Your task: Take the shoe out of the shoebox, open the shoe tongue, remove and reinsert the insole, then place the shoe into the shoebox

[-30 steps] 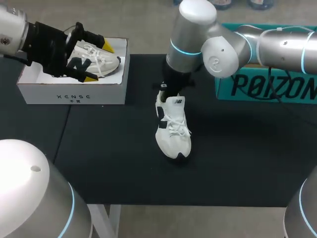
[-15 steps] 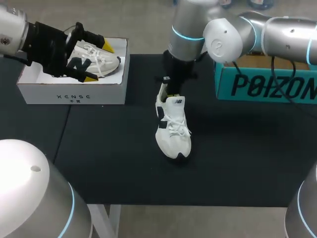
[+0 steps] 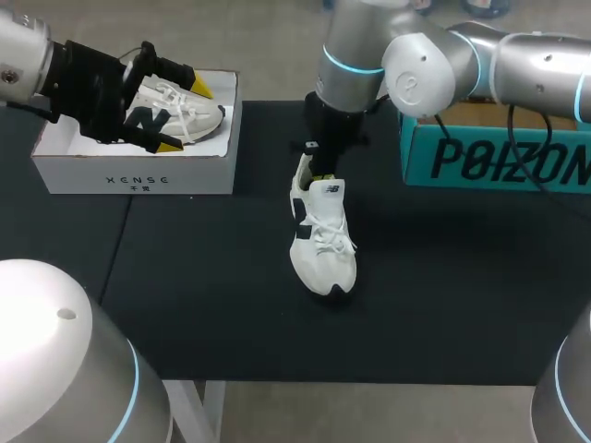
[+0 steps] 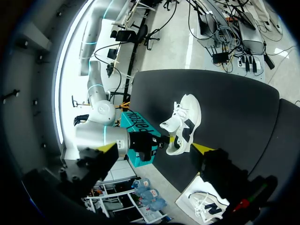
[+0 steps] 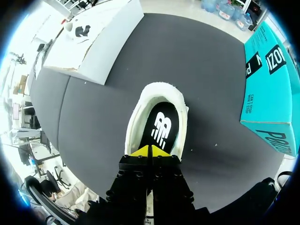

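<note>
Shoe (image 3: 320, 242) heel beneath closed right jaws; left jaws wide apart.

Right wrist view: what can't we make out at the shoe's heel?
1. Right wrist view: the right gripper covers the front of the shoe; whether its shut jaws pinch anything is hidden.
2. Head view: the right arm blocks that spot.
3. Left wrist view: heel too small to judge.

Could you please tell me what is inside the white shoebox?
A white shoe lies in the white shoebox. The open left gripper above hides one end and some box floor.
</note>
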You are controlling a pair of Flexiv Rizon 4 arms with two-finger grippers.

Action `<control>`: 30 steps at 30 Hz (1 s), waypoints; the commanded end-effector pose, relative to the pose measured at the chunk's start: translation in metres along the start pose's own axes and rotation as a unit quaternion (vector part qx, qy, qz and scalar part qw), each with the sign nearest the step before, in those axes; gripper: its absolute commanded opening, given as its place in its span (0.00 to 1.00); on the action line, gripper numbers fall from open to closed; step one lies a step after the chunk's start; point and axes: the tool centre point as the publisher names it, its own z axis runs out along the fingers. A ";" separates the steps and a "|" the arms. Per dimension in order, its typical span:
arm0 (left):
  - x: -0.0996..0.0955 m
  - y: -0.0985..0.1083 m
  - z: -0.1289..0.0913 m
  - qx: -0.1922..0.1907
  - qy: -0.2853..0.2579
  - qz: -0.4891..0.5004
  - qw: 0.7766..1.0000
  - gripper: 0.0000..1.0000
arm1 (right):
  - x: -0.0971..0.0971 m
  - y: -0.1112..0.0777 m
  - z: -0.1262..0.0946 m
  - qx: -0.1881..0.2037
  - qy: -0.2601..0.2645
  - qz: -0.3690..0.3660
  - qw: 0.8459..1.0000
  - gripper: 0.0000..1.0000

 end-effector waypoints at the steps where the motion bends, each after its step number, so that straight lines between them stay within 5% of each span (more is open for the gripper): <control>1: 0.000 0.000 0.000 -0.001 0.001 0.000 1.000 1.00 | -0.004 0.000 -0.004 0.000 -0.008 0.044 0.999 0.00; 19: 0.000 0.000 0.000 -0.001 0.001 0.000 1.000 1.00 | -0.008 -0.015 0.010 0.046 -0.076 0.030 0.996 0.00; 30: 0.000 0.000 0.000 -0.001 0.001 0.000 1.000 1.00 | 0.001 -0.025 0.015 0.068 -0.114 0.099 0.986 0.00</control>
